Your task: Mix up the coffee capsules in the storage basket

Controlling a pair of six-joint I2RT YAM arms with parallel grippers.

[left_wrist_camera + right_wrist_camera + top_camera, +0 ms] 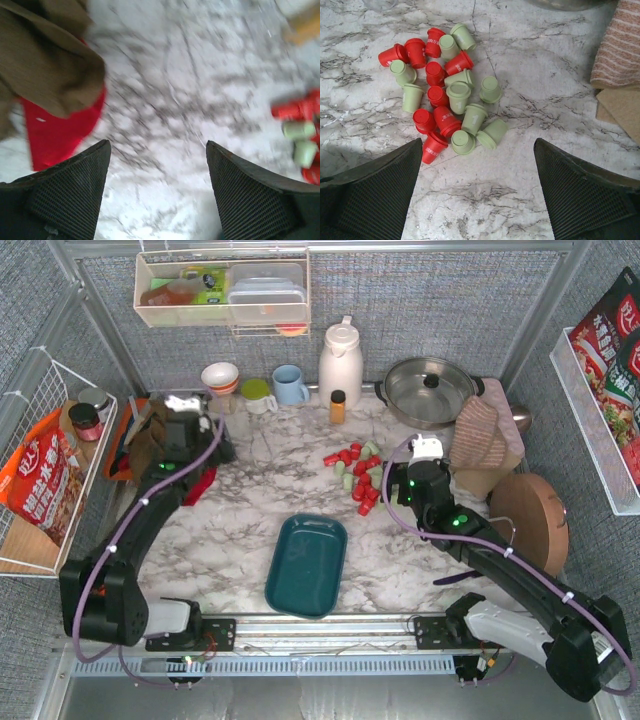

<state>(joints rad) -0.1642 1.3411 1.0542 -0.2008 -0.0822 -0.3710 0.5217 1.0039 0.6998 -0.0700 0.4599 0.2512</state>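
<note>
Ahead of spread right end effector (479,145): small red and mint-green plastic coffee capsules (445,95), still loose; dark teal rectangular storage basket (306,565) to its left holds none. Next: pinch an edge capsule.

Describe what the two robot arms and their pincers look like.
The left arm and right arm look alike. Both are black and jointed, with a purple cable running along each one, small green lights and a white segment near the base. The left pincer and right pincer each have two broad black fingers with grid-textured pads.
</note>
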